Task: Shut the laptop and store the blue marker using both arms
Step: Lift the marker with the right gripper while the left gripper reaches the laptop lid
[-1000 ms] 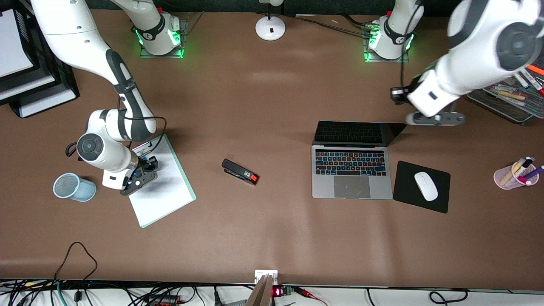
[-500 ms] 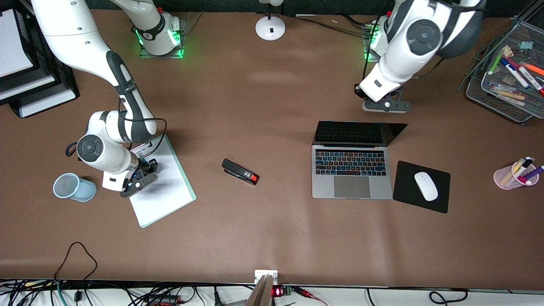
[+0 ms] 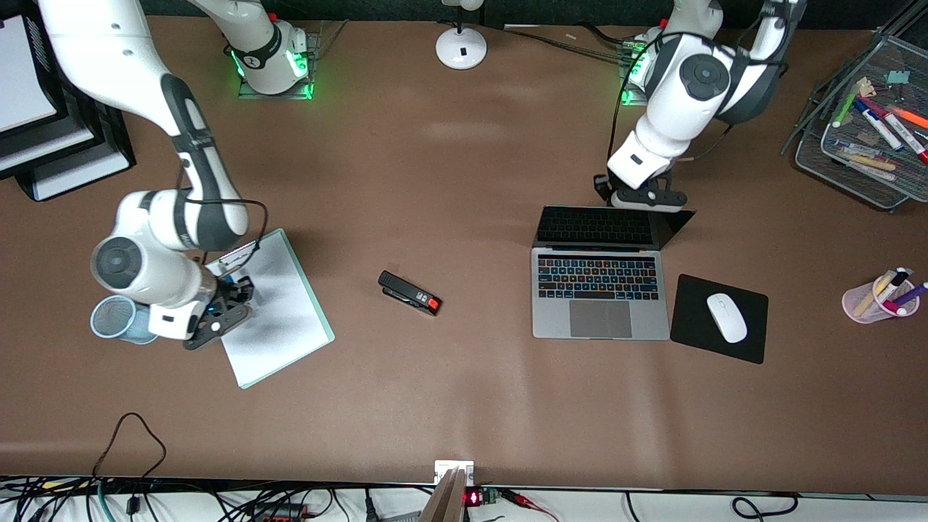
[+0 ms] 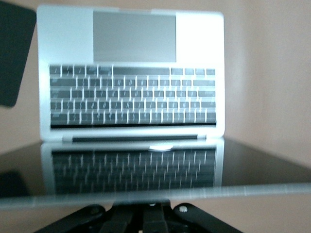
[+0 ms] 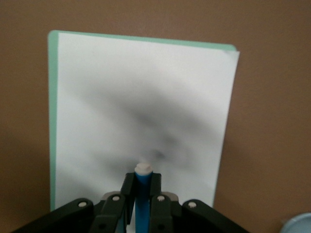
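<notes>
Laptop (image 3: pixel 600 283) is sitting open on the bench (image 3: pixel 464 406), toward the left arm's end, beside a black mouse pad (image 3: pixel 718 319) carrying a white mouse (image 3: pixel 726 317). Left tool (image 3: pixel 641 197) is hanging just above the screen's top edge; its fingers are shut, holding nothing. Blue marker (image 5: pixel 143 194) is being gripped in the right tool (image 5: pixel 141 191), fingers clamped on its barrel, whitish end pointing out, over the white notepad (image 3: pixel 275 308) near the mesh cup (image 3: pixel 119 319). Black stapler (image 3: pixel 409 292) is lying between notepad and laptop.
</notes>
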Controlling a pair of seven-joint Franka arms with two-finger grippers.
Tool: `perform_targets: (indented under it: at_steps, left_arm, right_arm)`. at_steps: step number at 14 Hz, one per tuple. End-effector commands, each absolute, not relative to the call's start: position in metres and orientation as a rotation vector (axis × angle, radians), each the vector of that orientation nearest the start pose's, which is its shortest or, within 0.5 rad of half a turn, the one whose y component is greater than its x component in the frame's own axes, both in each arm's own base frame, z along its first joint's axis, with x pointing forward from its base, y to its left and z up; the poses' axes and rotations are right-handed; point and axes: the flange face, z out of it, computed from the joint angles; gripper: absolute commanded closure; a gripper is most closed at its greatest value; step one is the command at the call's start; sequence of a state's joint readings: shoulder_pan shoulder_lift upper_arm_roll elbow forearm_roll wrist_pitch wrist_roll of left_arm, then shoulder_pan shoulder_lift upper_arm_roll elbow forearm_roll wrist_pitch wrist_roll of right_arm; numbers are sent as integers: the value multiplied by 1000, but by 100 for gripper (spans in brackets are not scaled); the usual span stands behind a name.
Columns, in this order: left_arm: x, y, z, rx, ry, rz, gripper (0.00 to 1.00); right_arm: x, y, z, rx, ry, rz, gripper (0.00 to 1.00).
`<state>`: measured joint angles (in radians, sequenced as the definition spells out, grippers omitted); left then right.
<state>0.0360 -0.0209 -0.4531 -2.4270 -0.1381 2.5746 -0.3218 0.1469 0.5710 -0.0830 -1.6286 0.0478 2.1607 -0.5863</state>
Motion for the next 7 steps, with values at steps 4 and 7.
perform_targets:
  at_steps: [4,7]
  left_arm:
    - [500,-187,332,-3272,-2,-356,100]
    - [520,-188,325,-3285,9,-355,100]
  right_arm:
    - [679,13,391,-2760,-1186,-145,100]
    - [684,-36,435,-2536,-1290,-298,100]
